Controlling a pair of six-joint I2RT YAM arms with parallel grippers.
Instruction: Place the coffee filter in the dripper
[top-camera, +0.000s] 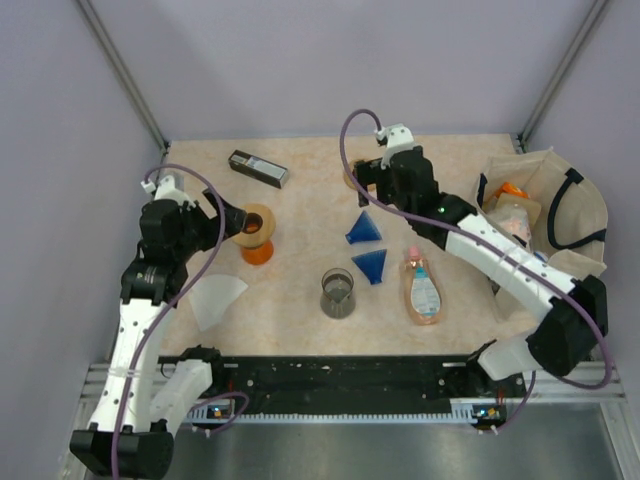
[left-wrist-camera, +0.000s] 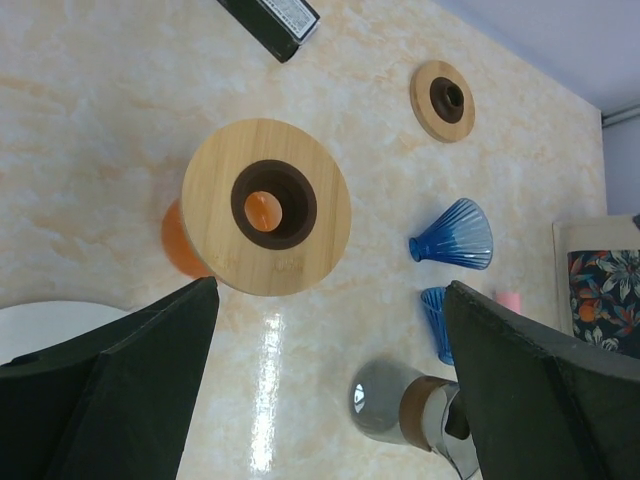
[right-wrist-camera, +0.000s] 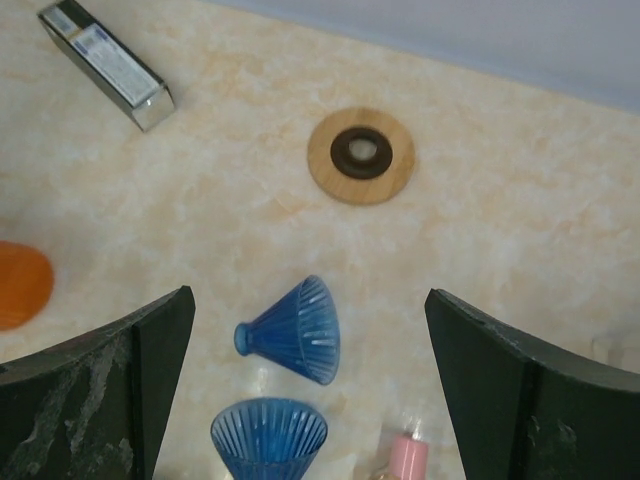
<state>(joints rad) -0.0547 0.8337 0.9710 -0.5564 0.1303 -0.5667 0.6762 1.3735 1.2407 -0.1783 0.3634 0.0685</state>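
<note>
The white paper coffee filter (top-camera: 215, 298) lies flat on the table by the left arm; its edge (left-wrist-camera: 50, 325) shows in the left wrist view. Two blue ribbed drippers sit mid-table: both on their sides. An orange cone with a wooden collar (top-camera: 257, 232) (left-wrist-camera: 268, 205) stands left of them. My left gripper (top-camera: 232, 215) (left-wrist-camera: 331, 285) hovers open beside that collar, holding nothing. My right gripper (top-camera: 368, 185) (right-wrist-camera: 309, 292) hangs open above a tipped blue dripper, holding nothing.
A glass carafe (top-camera: 338, 293) (left-wrist-camera: 400, 400) stands in front of the drippers. A loose wooden ring (right-wrist-camera: 360, 155) (left-wrist-camera: 443, 100) and a black box (top-camera: 258, 168) (right-wrist-camera: 105, 62) lie farther back. A pink-capped bottle (top-camera: 422, 285) and a tote bag (top-camera: 540, 210) are at the right.
</note>
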